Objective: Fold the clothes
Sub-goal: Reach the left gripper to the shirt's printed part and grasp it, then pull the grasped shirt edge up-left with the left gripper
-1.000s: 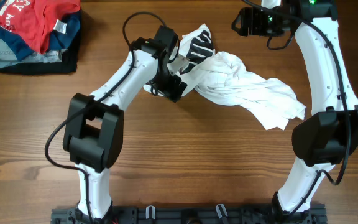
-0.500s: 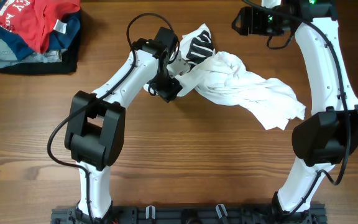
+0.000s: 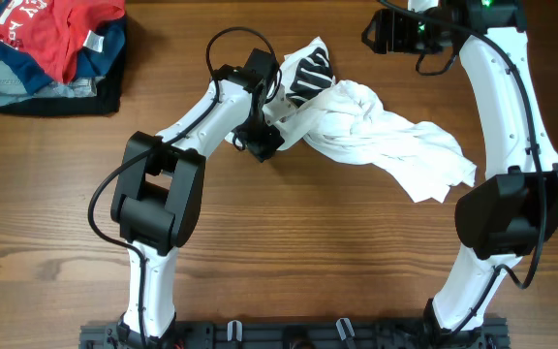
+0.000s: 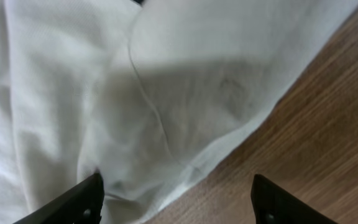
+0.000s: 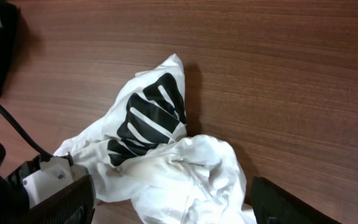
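Inspection of the fold station, overhead view taken with 12 o'clock at the far edge. The white garment (image 3: pixel 376 131) lies unfolded on the worktop (image 3: pixel 289 242) as a twisted, bunched band. It runs from about 12 o'clock down toward 3 o'clock, with its black bar print (image 5: pixel 151 118) turned up at the far end. My left tool (image 4: pixel 176 199) sits low at the 9 o'clock edge of the bunch. Its jaws stand apart and are clamped on nothing. One fingertip (image 4: pixel 86 196) is over cloth and the other over bare wood, so the hem runs between them. I judge this placement deliberate: straddling the free edge lets a closing bite take one layer only. My right tool (image 5: pixel 169 199) hangs high past the 12 o'clock end, jaws apart and empty, looking down on the print. I judge it is parked there to keep clear of the cloth and watch the far end. A stack of other clothing (image 3: pixel 51 48) occupies the 10 o'clock corner, well apart from the work. Assessment: folding proper has not begun, as the garment must first be drawn flat. Risk noted: the fabric is thin and heaped, so a bite may gather extra folds.
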`<action>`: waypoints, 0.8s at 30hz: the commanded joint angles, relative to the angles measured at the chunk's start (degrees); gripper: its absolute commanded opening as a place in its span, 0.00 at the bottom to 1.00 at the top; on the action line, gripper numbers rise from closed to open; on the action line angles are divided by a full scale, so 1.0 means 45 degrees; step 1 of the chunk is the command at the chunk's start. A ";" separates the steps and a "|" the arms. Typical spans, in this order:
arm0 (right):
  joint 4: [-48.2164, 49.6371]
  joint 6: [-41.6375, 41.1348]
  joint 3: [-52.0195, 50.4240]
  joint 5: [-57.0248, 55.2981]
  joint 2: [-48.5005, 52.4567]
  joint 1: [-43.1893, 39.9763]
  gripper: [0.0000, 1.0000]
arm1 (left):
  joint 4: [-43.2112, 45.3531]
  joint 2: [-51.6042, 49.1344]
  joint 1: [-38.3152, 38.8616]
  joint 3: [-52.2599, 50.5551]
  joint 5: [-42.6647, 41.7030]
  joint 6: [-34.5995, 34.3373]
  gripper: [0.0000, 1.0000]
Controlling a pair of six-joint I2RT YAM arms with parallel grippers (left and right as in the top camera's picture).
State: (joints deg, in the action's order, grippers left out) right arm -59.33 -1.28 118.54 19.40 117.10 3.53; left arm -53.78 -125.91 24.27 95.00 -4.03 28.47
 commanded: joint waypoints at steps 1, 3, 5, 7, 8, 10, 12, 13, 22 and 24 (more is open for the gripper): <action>0.0029 -0.0068 -0.0010 -0.0141 -0.0257 -0.0039 0.80 | 0.0243 -0.0146 -0.0024 -0.0044 0.0155 0.0306 0.77; 0.0034 -0.0068 -0.0010 -0.0141 -0.0257 -0.0039 0.80 | 0.0277 -0.0146 -0.0024 -0.0044 0.0155 0.0306 0.76; 0.0039 -0.0063 -0.0010 -0.0141 -0.0257 -0.0039 0.80 | 0.0262 -0.0146 -0.0024 -0.0044 0.0155 0.0301 0.74; 0.0039 -0.0058 -0.0010 -0.0141 -0.0257 -0.0044 0.80 | 0.0194 -0.0151 -0.0024 -0.0044 0.0151 0.0301 0.73; 0.0039 -0.0053 -0.0010 -0.0155 -0.0257 -0.0044 0.80 | 0.0175 -0.0185 -0.0024 -0.0044 0.0155 0.0301 0.73; 0.0024 -0.0068 -0.0010 -0.0432 -0.0257 -0.0044 0.80 | 0.0078 -0.0316 -0.0024 -0.0044 0.0151 0.0296 0.72; -0.0010 -0.0068 -0.0010 -0.0544 -0.0257 -0.0039 0.80 | -0.0019 -0.0525 -0.0019 -0.0044 0.0151 0.0296 0.71; -0.0019 -0.0073 -0.0010 -0.0573 -0.0257 -0.0039 0.80 | -0.0063 -0.0607 -0.0019 -0.0044 0.0155 0.0296 0.71; 0.0005 -0.0083 -0.0010 -0.0704 -0.0257 -0.0039 0.80 | -0.0078 -0.0879 -0.0010 -0.0044 0.0257 0.0238 0.32; 0.0039 -0.0097 -0.0010 -0.0699 -0.0257 -0.0044 0.79 | -0.0112 -0.0879 -0.0010 -0.0044 0.0253 0.0165 0.10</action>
State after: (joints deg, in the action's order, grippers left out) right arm -59.33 -1.28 118.54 17.45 117.10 3.53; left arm -53.76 -127.20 24.25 95.11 -2.57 29.17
